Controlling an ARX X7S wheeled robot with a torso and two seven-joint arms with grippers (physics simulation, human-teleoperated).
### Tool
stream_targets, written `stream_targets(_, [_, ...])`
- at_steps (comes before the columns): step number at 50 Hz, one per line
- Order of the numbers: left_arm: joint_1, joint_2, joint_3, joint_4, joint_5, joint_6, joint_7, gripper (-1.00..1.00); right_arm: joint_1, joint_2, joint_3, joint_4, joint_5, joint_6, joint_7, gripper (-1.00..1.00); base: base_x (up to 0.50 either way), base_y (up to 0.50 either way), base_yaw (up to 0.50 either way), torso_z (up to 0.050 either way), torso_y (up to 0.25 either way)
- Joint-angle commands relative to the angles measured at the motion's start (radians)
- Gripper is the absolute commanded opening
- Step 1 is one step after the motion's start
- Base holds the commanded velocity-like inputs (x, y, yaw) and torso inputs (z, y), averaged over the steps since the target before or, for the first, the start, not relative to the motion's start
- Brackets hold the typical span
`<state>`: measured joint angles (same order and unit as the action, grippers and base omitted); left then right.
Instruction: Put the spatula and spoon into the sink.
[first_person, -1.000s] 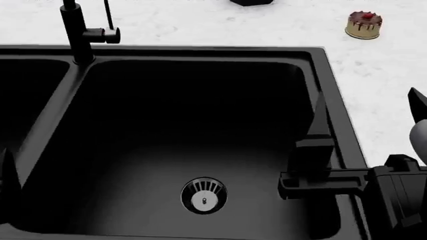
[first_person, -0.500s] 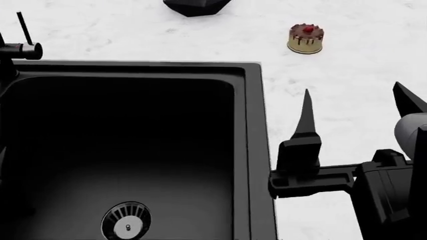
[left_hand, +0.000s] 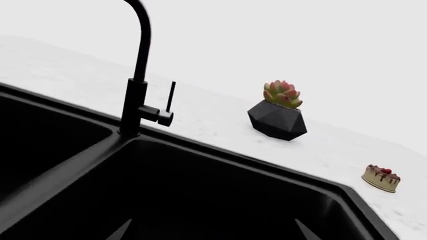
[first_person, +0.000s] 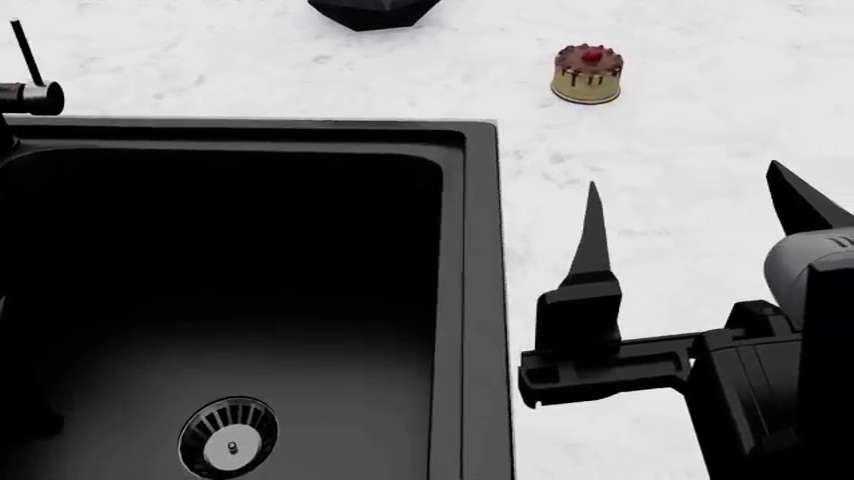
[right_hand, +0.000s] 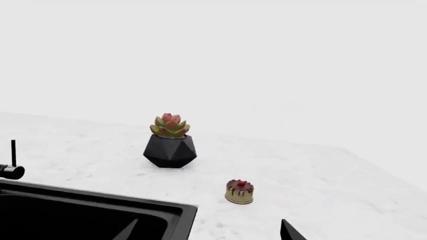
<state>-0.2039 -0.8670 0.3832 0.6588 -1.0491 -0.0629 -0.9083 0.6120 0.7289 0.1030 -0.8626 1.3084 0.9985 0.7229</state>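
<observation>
Left wrist view: camera is looking across the sink, with the faucet standing at the divider between the two basins. Two fingertips of the left tool are just poking into frame, set wide apart over the near basin, nothing between them. A succulent in a black faceted pot and a small cake are sitting on the white surface behind the sink.

Head view: the right tool is hanging over the surface, just beside the sink's right rim, not over the basin. Jaws are standing wide, empty. The drain strainer is showing at the basin floor. The cake is sitting well beyond the tool. Left tool is just showing at the left edge.

Right wrist view: the right tool's tips are barely entering frame, wide apart. Sink corner, pot and cake are all lying ahead.

Spatula and spoon: not showing in any view, so I cannot tell where they are lying relative to either tool.
</observation>
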Motion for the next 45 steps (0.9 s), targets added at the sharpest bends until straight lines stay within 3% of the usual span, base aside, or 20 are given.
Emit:
stream_targets(1, [0.004, 0.018, -0.028, -0.002, 0.024, -0.013, 0.027, 1.00, -0.009, -0.018, 0.015, -0.020, -0.020, 0.003, -0.027, 1.00, 0.00, 0.00, 0.00, 0.000, 0.000])
stream_targets(21, [-0.011, 0.017, -0.026, 0.006, 0.018, -0.027, 0.022, 1.00, -0.010, -0.010, 0.009, -0.017, -0.030, -0.013, -0.054, 1.00, 0.00, -0.23, 0.00, 0.000, 0.000])
stream_targets(45, [-0.005, 0.014, -0.031, 0.011, 0.018, -0.027, 0.016, 1.00, -0.001, -0.010, -0.009, -0.011, -0.030, -0.018, -0.048, 1.00, 0.08, 0.00, 0.00, 0.000, 0.000])
